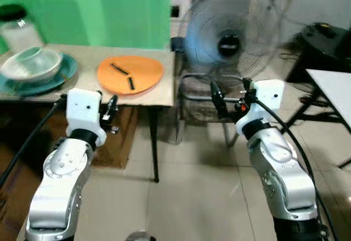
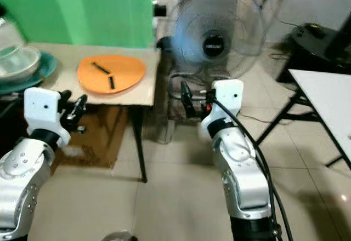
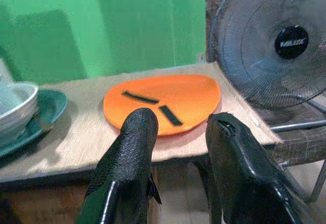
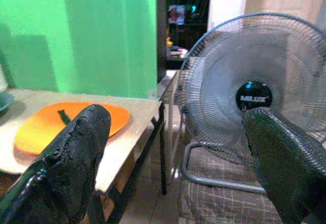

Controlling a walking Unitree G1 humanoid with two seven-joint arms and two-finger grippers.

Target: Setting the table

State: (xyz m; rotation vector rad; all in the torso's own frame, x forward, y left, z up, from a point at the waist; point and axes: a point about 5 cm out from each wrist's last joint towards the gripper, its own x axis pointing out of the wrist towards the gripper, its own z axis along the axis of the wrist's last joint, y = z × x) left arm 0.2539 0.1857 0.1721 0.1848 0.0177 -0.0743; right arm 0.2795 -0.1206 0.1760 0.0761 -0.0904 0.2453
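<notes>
Background: green wall (image 1: 98, 5) behind wooden table (image 1: 88, 79).
Table: orange mat (image 1: 130, 74), far right.
Fan (image 4: 254, 99): hub reads "MILUX".
Left gripper (image 3: 178, 132): fingers spread, empty.
Right gripper (image 4: 178, 147): fingers spread, empty.

A table (image 1: 82, 85) stands at the robot's left front, backed by a wall (image 1: 98, 11). On the table a mat (image 1: 130, 74) lies near the right edge. Left of the mat a bowl (image 1: 32, 64) sits in a plate (image 1: 66, 71), and a jar (image 1: 19, 27) stands behind the bowl. Right of the table a fan (image 1: 230, 30) rests on a chair (image 1: 197, 96). Far right of the table another tabletop (image 1: 332, 90) shows. The left gripper (image 1: 111, 109) hangs just before the table's front edge; the right gripper (image 1: 230, 96) hangs before the chair.
</notes>
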